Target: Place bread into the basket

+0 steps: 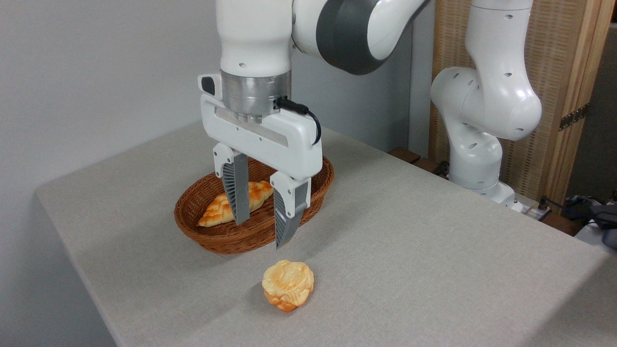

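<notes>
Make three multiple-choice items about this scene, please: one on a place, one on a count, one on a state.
1. Where is the round bun?
A. in the basket
B. on the table, in front of the basket
C. between the fingers

2. How many breads lie in the basket?
A. none
B. one
C. two

3. How is the gripper?
A. open, empty
B. shut on the bun
C. shut on the long bread

Key: 1 B, the bun sits on the cloth of the table. 2 B, only the long braided bread lies inside. 3 A, the fingers stand apart with nothing between them.
</notes>
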Available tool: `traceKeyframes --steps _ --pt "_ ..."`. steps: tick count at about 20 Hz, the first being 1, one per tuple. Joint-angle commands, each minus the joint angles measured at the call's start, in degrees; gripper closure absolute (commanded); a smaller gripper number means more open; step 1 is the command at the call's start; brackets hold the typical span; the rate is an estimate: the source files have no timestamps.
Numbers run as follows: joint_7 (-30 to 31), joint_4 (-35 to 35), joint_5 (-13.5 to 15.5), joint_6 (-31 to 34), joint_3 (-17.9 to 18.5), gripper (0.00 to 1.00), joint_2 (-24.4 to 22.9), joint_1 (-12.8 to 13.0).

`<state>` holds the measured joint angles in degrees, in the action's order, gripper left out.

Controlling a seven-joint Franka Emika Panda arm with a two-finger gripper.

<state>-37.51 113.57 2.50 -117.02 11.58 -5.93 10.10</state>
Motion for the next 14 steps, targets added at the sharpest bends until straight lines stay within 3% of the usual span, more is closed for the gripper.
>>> traceKeyframes --steps 1,14 --pt "-1.3 3.2 -0.5 -4.6 1.6 0.00 -0.1 0.4" --pt "-8.0 6.2 -0.7 -9.1 2.0 0.00 4.3 0.4"
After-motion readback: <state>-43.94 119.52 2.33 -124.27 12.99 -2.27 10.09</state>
